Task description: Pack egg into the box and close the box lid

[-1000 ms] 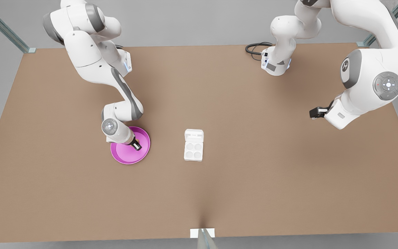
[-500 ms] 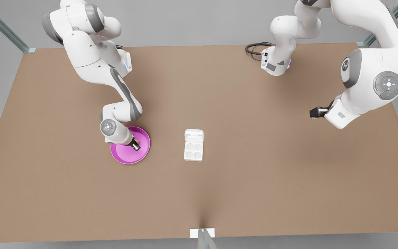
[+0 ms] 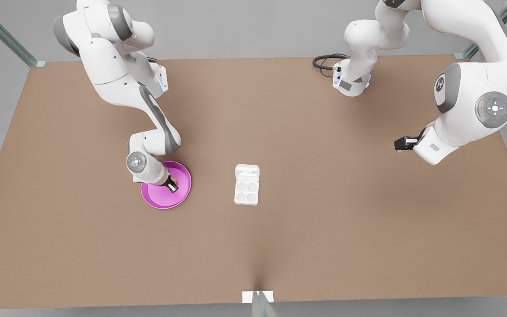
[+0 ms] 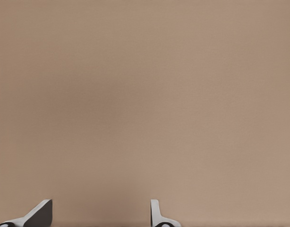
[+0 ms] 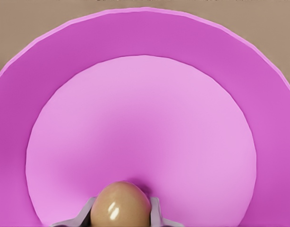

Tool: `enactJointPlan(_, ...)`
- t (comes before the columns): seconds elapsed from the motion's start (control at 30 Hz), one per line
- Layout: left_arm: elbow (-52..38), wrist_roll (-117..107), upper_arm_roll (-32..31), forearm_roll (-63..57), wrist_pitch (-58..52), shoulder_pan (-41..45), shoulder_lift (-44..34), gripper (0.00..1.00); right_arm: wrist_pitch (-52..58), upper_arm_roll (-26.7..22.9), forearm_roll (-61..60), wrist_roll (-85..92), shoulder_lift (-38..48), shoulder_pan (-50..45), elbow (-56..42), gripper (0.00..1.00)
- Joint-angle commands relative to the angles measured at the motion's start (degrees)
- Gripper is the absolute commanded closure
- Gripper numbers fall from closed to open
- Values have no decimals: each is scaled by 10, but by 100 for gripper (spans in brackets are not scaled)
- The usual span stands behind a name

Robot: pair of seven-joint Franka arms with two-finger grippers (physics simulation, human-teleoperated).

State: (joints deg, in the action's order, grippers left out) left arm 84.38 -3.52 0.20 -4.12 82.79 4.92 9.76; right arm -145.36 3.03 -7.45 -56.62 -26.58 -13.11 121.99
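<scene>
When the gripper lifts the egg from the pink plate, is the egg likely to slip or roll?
The egg looks smooth and glossy between the right gripper fingers, so it may slip. Being rounded, it would probably roll on the plate if released. It is likely fragile.

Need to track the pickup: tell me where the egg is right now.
The egg sits between the right gripper's fingers, over the pink plate on the front view's left, well left of the box.
</scene>
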Motion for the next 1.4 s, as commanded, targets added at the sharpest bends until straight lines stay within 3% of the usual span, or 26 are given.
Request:
enactJointPlan(0.0,0,0,0,0,0,0,0,0,4,0,6,-4,1,2,-1,45)
enactJointPlan(0.17,0,0,1,0,0,0,0,0,22,0,6,-11,-3,-3,-41,44)
enactJointPlan(0.33,0,0,1,0,-1,0,-1,0,29,88,5,-119,-62,-7,-173,44)
enactJointPlan(0.57,0,0,1,0,-1,0,0,0,18,107,-7,-188,-153,-89,-313,44)
enactJointPlan(0.7,1,0,0,0,-1,0,0,0,5,109,-30,-188,-178,-126,-340,43)
enactJointPlan(1.17,1,0,1,-1,-1,0,1,0,-9,102,-29,-183,-199,-119,-340,42)
enactJointPlan(1.2,0,0,1,-1,-1,0,1,0,-8,102,-28,-183,-199,-119,-340,39)
enactJointPlan(1.23,0,0,1,-1,-1,0,1,0,-9,102,-29,-183,-199,-119,-340,0)
enactJointPlan(1.37,0,0,1,-1,0,0,1,0,-9,102,-26,-183,-198,-116,-339,0)
